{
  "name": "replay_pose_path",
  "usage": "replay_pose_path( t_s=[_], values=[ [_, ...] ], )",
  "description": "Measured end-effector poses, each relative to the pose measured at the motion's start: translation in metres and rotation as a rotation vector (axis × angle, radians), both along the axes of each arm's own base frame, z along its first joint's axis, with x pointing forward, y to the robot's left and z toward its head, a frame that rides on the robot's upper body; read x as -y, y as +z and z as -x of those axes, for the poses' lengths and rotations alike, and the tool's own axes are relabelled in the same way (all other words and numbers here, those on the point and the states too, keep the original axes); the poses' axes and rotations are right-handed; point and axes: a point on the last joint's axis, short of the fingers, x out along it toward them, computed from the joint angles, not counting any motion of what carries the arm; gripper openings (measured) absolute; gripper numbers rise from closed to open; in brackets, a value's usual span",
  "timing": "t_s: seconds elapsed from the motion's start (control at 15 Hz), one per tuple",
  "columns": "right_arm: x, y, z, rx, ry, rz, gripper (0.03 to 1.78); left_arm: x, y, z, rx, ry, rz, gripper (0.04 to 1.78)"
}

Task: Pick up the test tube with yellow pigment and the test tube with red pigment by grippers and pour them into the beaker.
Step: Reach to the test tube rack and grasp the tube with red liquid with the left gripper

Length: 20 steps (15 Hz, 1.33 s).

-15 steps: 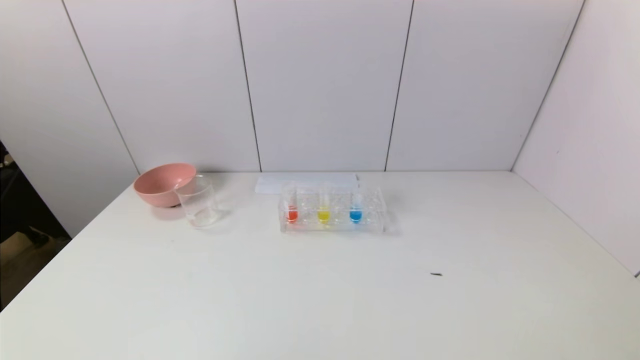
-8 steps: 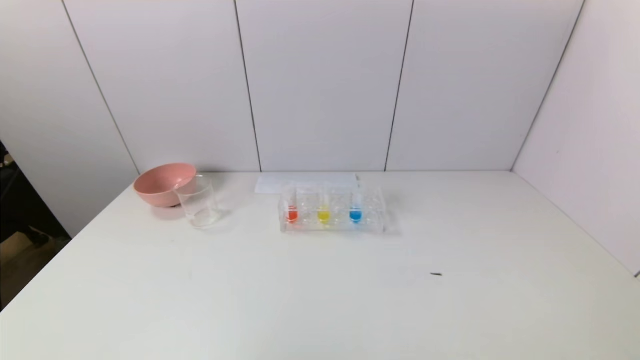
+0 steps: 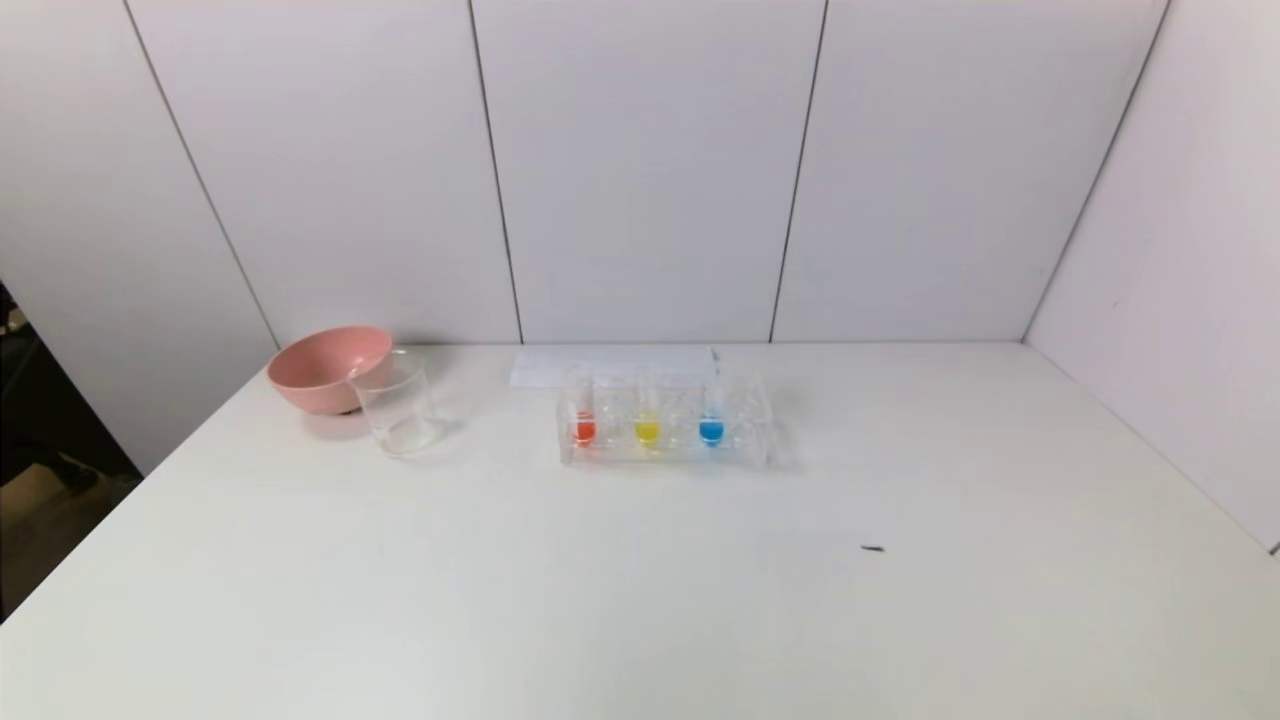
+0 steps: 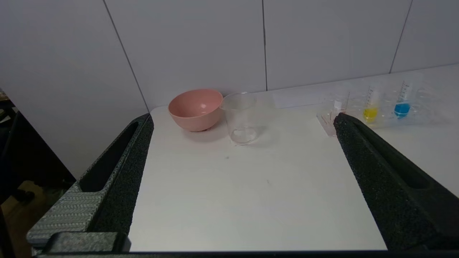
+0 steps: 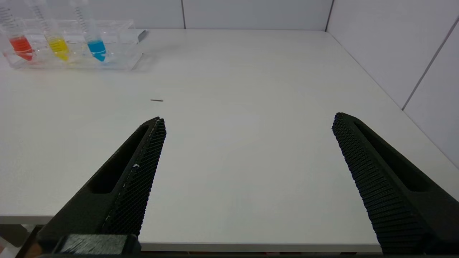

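Observation:
A clear rack (image 3: 665, 448) at the table's far middle holds the test tube with red pigment (image 3: 583, 428), the test tube with yellow pigment (image 3: 647, 430) and a blue one (image 3: 711, 430), all upright. The empty clear beaker (image 3: 396, 405) stands to the rack's left. My left gripper (image 4: 242, 120) is open over the near left edge of the table, facing the beaker (image 4: 241, 118); one finger hides the red tube there. My right gripper (image 5: 247, 120) is open over the near right edge, holding nothing, far from the red (image 5: 20, 46) and yellow (image 5: 58, 47) tubes. Neither gripper shows in the head view.
A pink bowl (image 3: 327, 368) sits just left of the beaker, touching or nearly touching it. A white sheet of paper (image 3: 612, 365) lies behind the rack. A small dark speck (image 3: 872, 548) lies right of centre. White walls close the back and right sides.

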Motion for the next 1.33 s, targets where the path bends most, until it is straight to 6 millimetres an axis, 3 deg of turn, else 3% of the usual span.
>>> replay_pose_path(
  t_s=[0.33,0.8,1.33],
  values=[
    [0.0,0.0,0.0,0.0,0.0,0.0,1.7,0.003,0.038,-0.042,-0.005,-0.048,0.004,1.76],
    [0.0,0.0,0.0,0.0,0.0,0.0,1.7,0.017,0.059,-0.097,-0.046,-0.14,0.023,1.76],
    [0.0,0.0,0.0,0.0,0.0,0.0,1.7,0.036,0.053,-0.142,-0.135,-0.2,0.104,1.76]
  ],
)
